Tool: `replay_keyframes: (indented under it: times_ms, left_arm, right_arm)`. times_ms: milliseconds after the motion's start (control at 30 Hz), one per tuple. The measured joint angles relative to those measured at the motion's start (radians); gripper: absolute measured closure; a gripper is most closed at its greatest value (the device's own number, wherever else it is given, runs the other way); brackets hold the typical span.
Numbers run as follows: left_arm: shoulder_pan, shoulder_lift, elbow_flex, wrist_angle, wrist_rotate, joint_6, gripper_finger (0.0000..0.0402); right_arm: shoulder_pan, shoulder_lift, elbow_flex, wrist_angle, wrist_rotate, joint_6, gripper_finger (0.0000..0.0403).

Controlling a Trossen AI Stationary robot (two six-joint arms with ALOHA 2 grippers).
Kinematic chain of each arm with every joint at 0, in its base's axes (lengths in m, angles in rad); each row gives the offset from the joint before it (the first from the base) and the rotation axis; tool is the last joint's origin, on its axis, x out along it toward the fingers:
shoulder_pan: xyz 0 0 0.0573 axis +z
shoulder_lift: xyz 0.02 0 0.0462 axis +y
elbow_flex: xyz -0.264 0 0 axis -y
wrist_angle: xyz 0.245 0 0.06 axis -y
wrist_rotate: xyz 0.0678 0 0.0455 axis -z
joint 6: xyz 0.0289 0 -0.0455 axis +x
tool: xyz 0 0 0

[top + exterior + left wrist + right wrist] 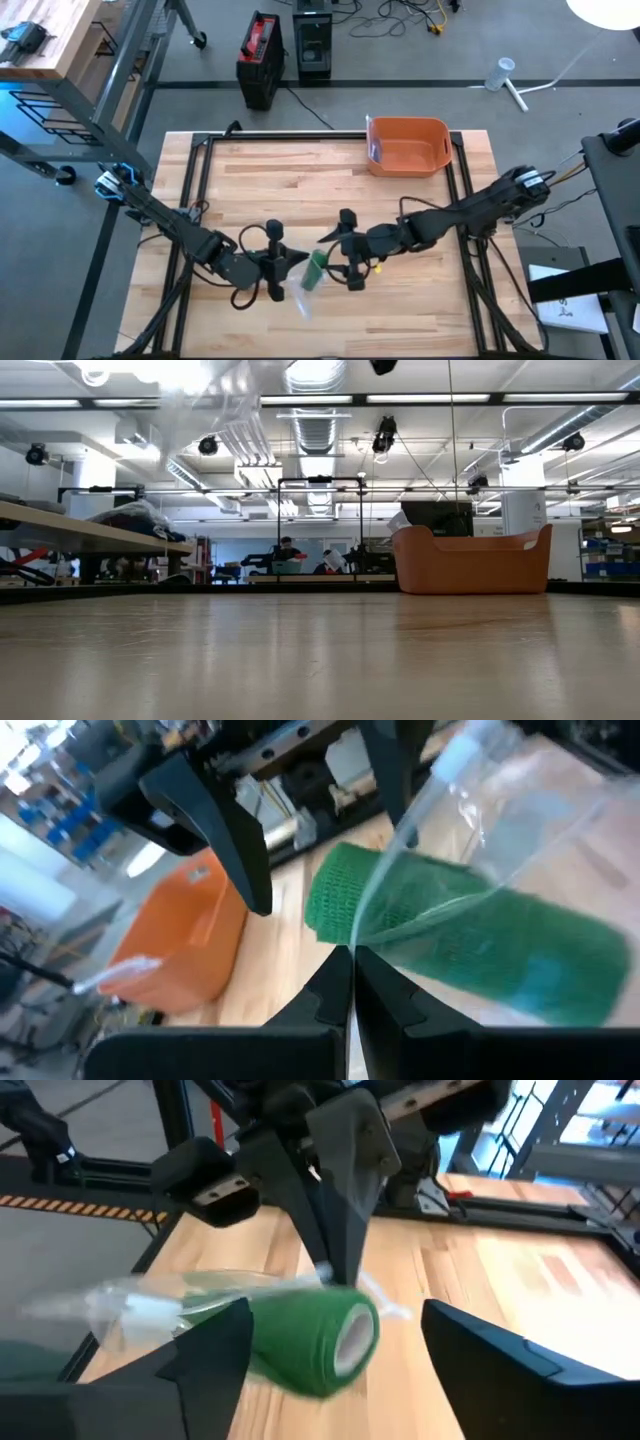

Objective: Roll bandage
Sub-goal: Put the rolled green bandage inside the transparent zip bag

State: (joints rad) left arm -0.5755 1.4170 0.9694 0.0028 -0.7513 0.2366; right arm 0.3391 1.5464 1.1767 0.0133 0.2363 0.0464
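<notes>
Overhead, left jaws (pixel 290 262) pinch the bag (pixel 308 290); right jaws (pixel 352 252) gape beside the bandage (pixel 316 270).

Left end effector (pixel 283 262) pinched shut; right end effector (pixel 349 247) spread wide, facing it.

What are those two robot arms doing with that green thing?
The left gripper is shut on the edge of a clear plastic bag with a green bandage roll poking out of it, held above the wooden table. The right gripper is open around the roll's end, not squeezing it. An orange bin sits behind.
</notes>
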Motion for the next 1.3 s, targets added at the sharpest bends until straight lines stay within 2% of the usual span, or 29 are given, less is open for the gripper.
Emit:
replay_keyframes:
  times_ms: [133,267,367,500,667,933,1300]
  left_arm:
    - [0.015,0.000,-0.015,0.082,0.000,0.075,0.0402]
    - [0.041,0.000,-0.015,0.084,0.000,0.095,0.0401]
    - [0.064,0.000,-0.016,0.074,-0.004,0.095,0.0401]
    - [0.104,0.000,-0.016,0.051,-0.047,0.099,0.0401]
    - [0.172,0.000,-0.016,0.046,-0.047,0.124,0.0401]
    - [0.204,0.002,-0.016,0.049,-0.016,0.118,0.0402]
    - [0.204,0.002,-0.016,0.060,-0.016,0.093,0.0401]
  right_arm:
    - [0.003,-0.048,-0.001,-0.071,0.000,0.028,0.0099]
    - [0.004,-0.102,-0.003,-0.145,0.006,0.038,0.0095]
    - [0.004,-0.157,-0.003,-0.206,0.065,0.108,0.0102]
    - [-0.001,-0.198,-0.012,-0.278,0.083,0.324,0.0120]
    - [-0.010,-0.172,-0.031,-0.287,0.077,0.406,0.0140]
    - [-0.076,-0.102,-0.032,-0.289,0.104,0.416,0.0171]
    - [-0.113,-0.089,-0.032,-0.292,0.096,0.355,0.0265]
